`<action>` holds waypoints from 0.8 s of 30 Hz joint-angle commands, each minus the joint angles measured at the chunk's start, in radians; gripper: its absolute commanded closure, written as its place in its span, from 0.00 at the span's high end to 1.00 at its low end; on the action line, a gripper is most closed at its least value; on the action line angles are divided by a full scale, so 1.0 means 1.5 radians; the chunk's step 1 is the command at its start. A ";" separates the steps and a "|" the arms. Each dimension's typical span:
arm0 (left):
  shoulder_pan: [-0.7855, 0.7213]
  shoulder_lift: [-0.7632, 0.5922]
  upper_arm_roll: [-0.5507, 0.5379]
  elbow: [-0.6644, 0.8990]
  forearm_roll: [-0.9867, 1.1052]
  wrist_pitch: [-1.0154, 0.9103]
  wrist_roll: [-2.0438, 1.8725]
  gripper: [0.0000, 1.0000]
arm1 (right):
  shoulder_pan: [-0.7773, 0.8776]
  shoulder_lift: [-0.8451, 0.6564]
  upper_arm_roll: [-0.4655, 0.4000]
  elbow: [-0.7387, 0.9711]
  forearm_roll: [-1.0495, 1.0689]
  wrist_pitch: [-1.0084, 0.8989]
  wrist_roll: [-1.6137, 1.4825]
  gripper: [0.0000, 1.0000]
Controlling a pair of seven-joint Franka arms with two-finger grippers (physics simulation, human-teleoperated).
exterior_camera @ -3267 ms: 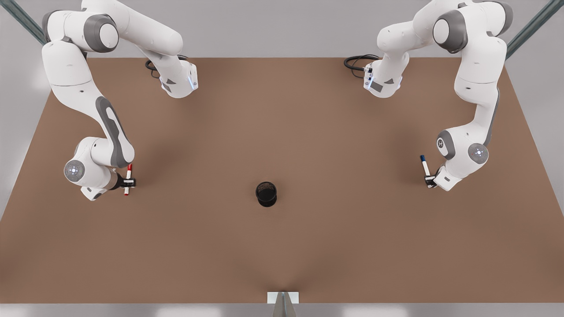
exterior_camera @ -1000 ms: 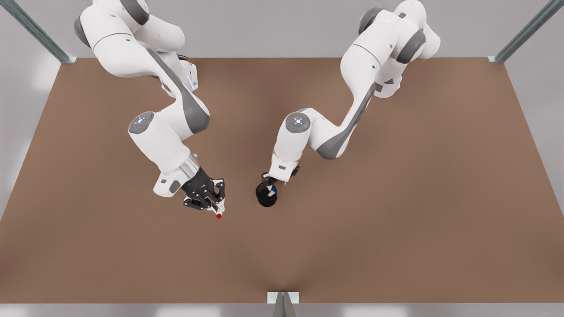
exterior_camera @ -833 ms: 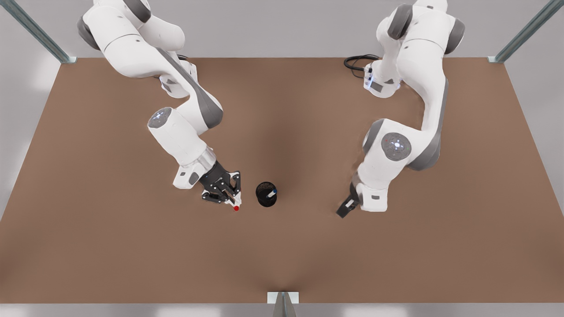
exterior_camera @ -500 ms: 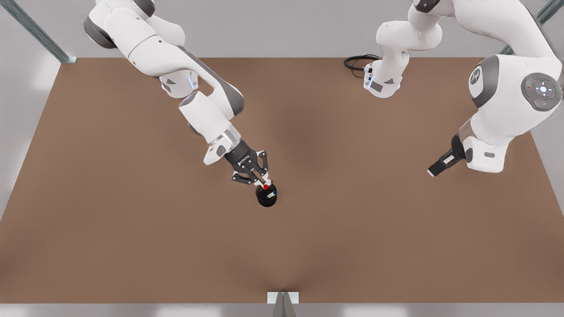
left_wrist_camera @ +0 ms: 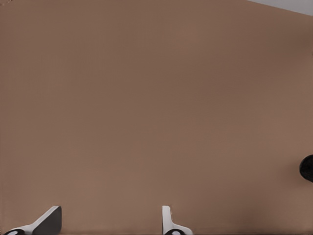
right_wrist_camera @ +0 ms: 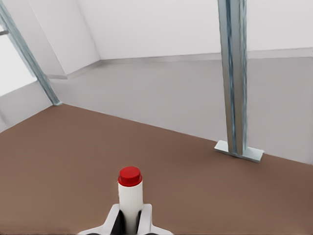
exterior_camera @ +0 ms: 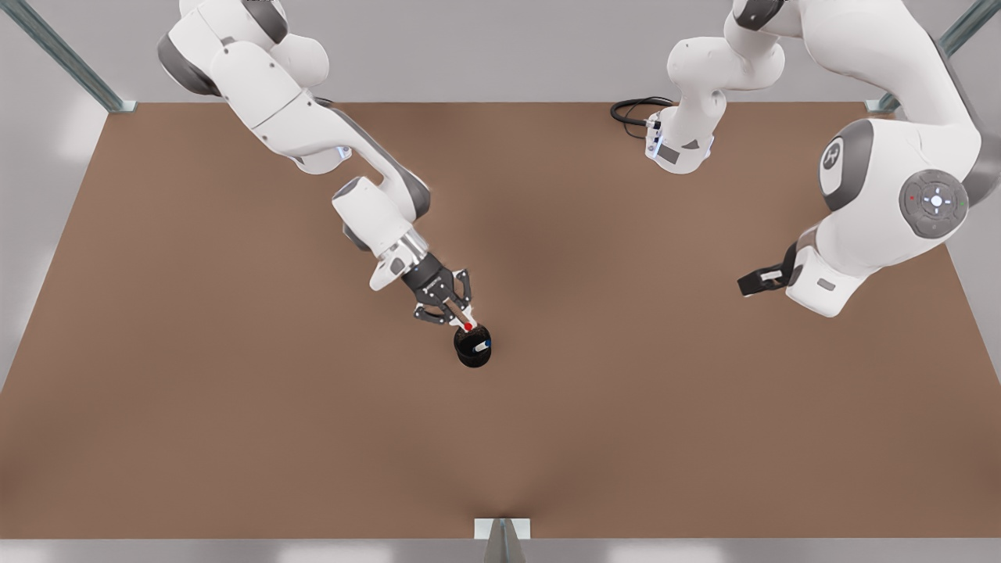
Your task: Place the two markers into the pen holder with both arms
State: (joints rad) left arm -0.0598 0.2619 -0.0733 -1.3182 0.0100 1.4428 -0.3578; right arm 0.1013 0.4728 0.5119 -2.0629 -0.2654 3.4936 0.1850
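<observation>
The right hand (exterior_camera: 457, 317) has slid a bit closer to the pen holder (exterior_camera: 472, 349), and the left hand (exterior_camera: 755, 281) has pulled back and turned.

In the front view the holder sits at 5 o'clock from the right hand, very close. That hand is squeezed shut on the red marker (exterior_camera: 467, 325). The marker's long line runs from 11 to 5 o'clock, with its red end at the holder's 11 o'clock rim. The blue marker (exterior_camera: 483, 343) is already in the holder. The left hand waits at 2 o'clock, well apart, over the table (exterior_camera: 235, 391), with fingers spread and nothing in them.
</observation>
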 commanded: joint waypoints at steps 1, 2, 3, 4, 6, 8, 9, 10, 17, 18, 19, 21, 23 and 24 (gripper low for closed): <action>-0.002 0.002 -0.001 0.000 -0.002 -0.007 0.163 1.00 | 0.009 0.000 -0.020 0.002 -0.070 0.015 -0.010 0.21; -0.005 0.002 -0.001 0.000 -0.001 -0.007 0.163 1.00 | 0.035 0.001 -0.044 0.007 -0.066 0.015 -0.009 0.21; -0.005 0.004 -0.001 0.000 -0.001 -0.007 0.164 1.00 | 0.046 0.002 -0.056 0.016 -0.065 0.015 -0.008 0.21; -0.005 0.005 0.000 0.000 -0.001 -0.005 0.164 1.00 | 0.051 0.010 -0.058 0.032 -0.065 0.015 -0.008 0.21; -0.005 0.015 0.000 0.000 -0.001 -0.004 0.164 1.00 | 0.057 0.035 -0.057 0.063 -0.065 0.015 -0.008 0.21; -0.005 0.018 0.000 0.000 -0.001 -0.003 0.164 1.00 | 0.057 0.052 -0.058 0.077 -0.065 0.015 -0.008 0.21; -0.006 0.020 0.000 0.000 -0.001 -0.002 0.164 1.00 | 0.057 0.061 -0.058 0.085 -0.066 0.016 -0.008 0.21; -0.006 0.022 0.000 0.000 -0.001 -0.002 0.164 1.00 | 0.064 0.070 -0.066 0.089 -0.068 0.016 -0.008 0.21; -0.007 0.033 0.000 0.000 -0.002 0.002 0.163 1.00 | 0.091 0.071 -0.089 0.068 -0.072 0.016 -0.009 0.21; -0.007 0.033 0.000 0.000 -0.002 0.002 0.163 1.00 | 0.091 0.068 -0.089 0.060 -0.072 0.016 -0.009 0.21; -0.011 0.033 -0.001 0.000 -0.003 0.002 0.163 1.00 | 0.091 0.063 -0.089 0.056 -0.072 0.016 -0.009 0.21; -0.012 0.033 -0.001 0.000 -0.004 0.002 0.163 1.00 | 0.091 0.058 -0.089 0.050 -0.072 0.016 -0.009 0.21; -0.012 0.033 -0.001 0.000 -0.004 0.002 0.161 1.00 | 0.091 0.059 -0.089 0.049 -0.073 0.016 -0.009 0.21; -0.013 0.033 -0.001 0.000 -0.003 0.002 0.162 1.00 | 0.091 0.060 -0.089 0.045 -0.073 0.016 -0.009 0.21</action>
State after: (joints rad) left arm -0.0794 0.3126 -0.0747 -1.3182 0.0053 1.4461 -0.1780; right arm 0.2375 0.5655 0.3784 -1.9935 -0.3772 3.5238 0.1899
